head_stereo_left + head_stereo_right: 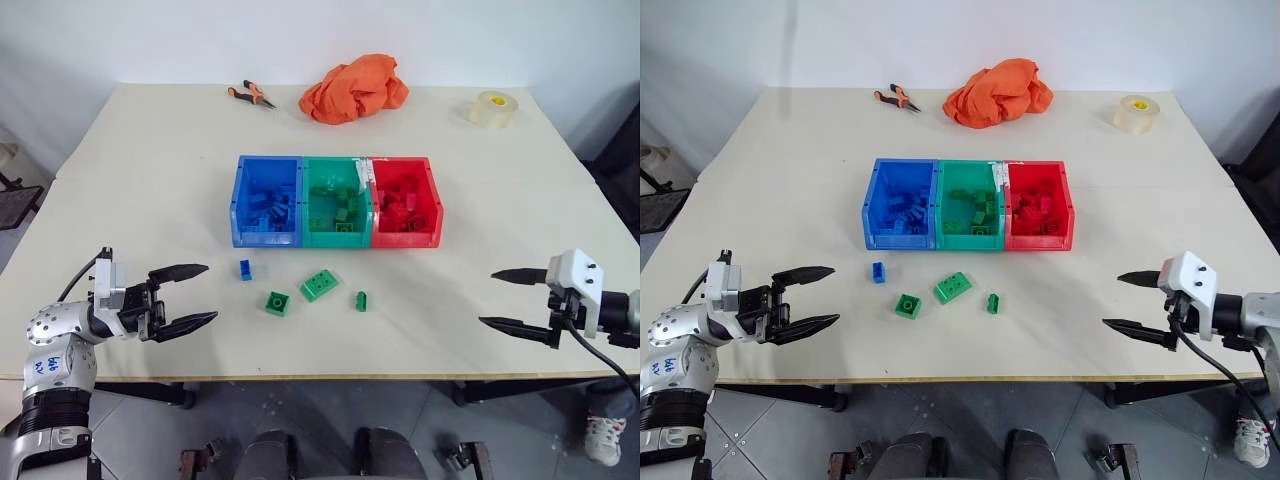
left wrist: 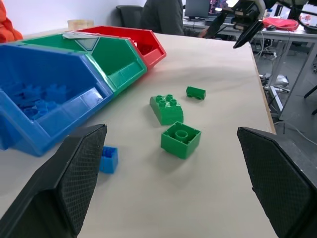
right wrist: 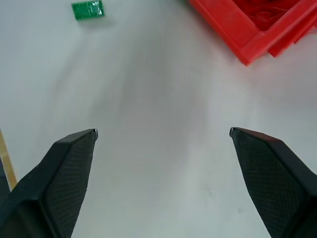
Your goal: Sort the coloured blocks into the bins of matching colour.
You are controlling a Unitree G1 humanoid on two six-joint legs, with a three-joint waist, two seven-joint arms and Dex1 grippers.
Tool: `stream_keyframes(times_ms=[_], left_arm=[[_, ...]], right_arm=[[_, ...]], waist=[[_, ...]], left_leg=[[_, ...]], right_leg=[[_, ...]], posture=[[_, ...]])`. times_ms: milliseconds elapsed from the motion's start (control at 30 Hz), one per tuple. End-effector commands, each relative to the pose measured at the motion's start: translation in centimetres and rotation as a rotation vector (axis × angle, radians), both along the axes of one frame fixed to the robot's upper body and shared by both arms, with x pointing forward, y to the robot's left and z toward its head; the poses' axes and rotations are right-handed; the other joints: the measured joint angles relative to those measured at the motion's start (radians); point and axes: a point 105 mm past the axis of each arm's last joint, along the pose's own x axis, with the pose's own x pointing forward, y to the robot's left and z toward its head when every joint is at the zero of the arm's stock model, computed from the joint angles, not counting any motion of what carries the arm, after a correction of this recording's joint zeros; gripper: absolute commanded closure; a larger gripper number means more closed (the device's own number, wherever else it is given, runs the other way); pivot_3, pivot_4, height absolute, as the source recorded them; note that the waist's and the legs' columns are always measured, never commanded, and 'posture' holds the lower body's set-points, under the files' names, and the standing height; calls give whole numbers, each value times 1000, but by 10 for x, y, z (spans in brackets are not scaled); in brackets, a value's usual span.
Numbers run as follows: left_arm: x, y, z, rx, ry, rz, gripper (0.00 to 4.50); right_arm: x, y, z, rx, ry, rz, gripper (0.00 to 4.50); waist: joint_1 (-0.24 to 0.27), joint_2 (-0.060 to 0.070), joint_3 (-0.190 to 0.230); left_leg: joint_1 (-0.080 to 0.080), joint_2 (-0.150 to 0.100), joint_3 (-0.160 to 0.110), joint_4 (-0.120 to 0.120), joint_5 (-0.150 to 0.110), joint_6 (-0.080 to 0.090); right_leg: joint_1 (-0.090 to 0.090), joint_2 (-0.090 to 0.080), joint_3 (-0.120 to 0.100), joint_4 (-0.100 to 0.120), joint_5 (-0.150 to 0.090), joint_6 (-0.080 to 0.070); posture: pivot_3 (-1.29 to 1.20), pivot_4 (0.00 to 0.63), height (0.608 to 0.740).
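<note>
Three joined bins stand mid-table: the blue bin (image 1: 268,202), the green bin (image 1: 336,205) and the red bin (image 1: 405,203), each holding bricks of its own colour. In front of them lie a small blue block (image 1: 245,269), a green square block (image 1: 277,302), a larger green block (image 1: 319,285) and a small green block (image 1: 361,300). My left gripper (image 1: 197,296) is open at the near left, pointing toward the loose blocks, empty. Over the near right edge my right gripper (image 1: 499,298) hangs open and empty, well apart from the blocks.
At the back of the table lie orange-handled pliers (image 1: 251,95), a crumpled orange cloth (image 1: 354,88) and a roll of clear tape (image 1: 493,108). The table's front edge (image 1: 330,377) runs just below both grippers. A person sits at desks beyond the table (image 2: 163,15).
</note>
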Motion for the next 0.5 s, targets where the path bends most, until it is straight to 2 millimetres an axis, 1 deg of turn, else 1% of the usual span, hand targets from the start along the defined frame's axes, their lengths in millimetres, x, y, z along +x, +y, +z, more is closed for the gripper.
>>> stream_keyframes(times_ms=[33, 67, 100, 167, 200, 233, 267, 333, 367, 400, 500], left_arm=[[0, 4, 6, 16, -30, 5, 0], [0, 4, 6, 16, -30, 5, 0], [-1, 3, 6, 16, -32, 3, 0], [-1, 3, 7, 12, -37, 10, 0], [-3, 3, 7, 14, -35, 10, 0], [-4, 3, 6, 15, -33, 10, 0], [-4, 2, 6, 17, -31, 9, 0], [-10, 2, 2, 22, -22, 4, 0], [-12, 1, 1, 23, -20, 2, 0], [-13, 1, 0, 24, -18, 0, 0], [-19, -3, -4, 28, -6, -23, 0]], right_arm=[[2, 14, 13, -2, -55, 51, 28], [2, 16, 13, -1, -55, 55, 28], [5, 24, 11, -3, -49, 74, 28], [8, 46, 4, -8, -27, 135, 28], [11, 61, -2, -10, -13, 175, 28], [14, 71, -6, -13, -5, 200, 28], [15, 76, -8, -15, -1, 211, 28], [30, 109, -17, -1, -16, 272, 28], [35, 120, -19, 2, -24, 290, 28], [39, 129, -22, 8, -25, 304, 28], [50, 146, -28, 27, -29, 329, 28]], waist=[[3, 0, 0], [3, 0, 0], [3, 0, 0], [3, 0, 0], [1, 0, 0], [0, 0, 0], [0, 0, 0], [-1, 0, 0], [-5, 0, 0], [-7, 0, 0], [-1, 0, 0]], left_leg=[[0, 0, 0, 0, 0, 0], [0, 0, 0, 0, 0, 0], [0, 0, 0, 0, 0, 0], [0, 0, -1, 1, 0, 0], [0, 0, -1, 1, 0, 0], [0, 0, -1, 1, 0, 0], [0, 1, -1, 1, 0, -1], [-1, 0, -2, 1, 0, -1], [-1, 0, -1, 1, 0, -1], [-1, 0, -1, 1, 0, -1], [-3, 0, -3, 2, 0, -1]], right_leg=[[0, 0, 0, 0, 0, 0], [0, -1, 1, 0, 0, 0], [0, -1, 1, 0, 0, 0], [0, -1, 1, 0, 0, 0], [0, -2, 1, 0, 0, 0], [0, -2, 2, 0, 0, 0], [0, -3, 2, 0, 0, 0], [-1, -2, 2, 0, 0, 0], [-2, -1, 1, 1, 0, 0], [-2, -1, 1, 1, 0, 0], [-3, 0, 1, 3, 0, 0]], posture=[[0, 150, 740], [0, 150, 740], [0, 150, 740], [0, 150, 740], [0, 150, 740], [0, 150, 740], [0, 150, 740], [0, 150, 740], [0, 150, 740], [0, 150, 740], [0, 150, 740]])
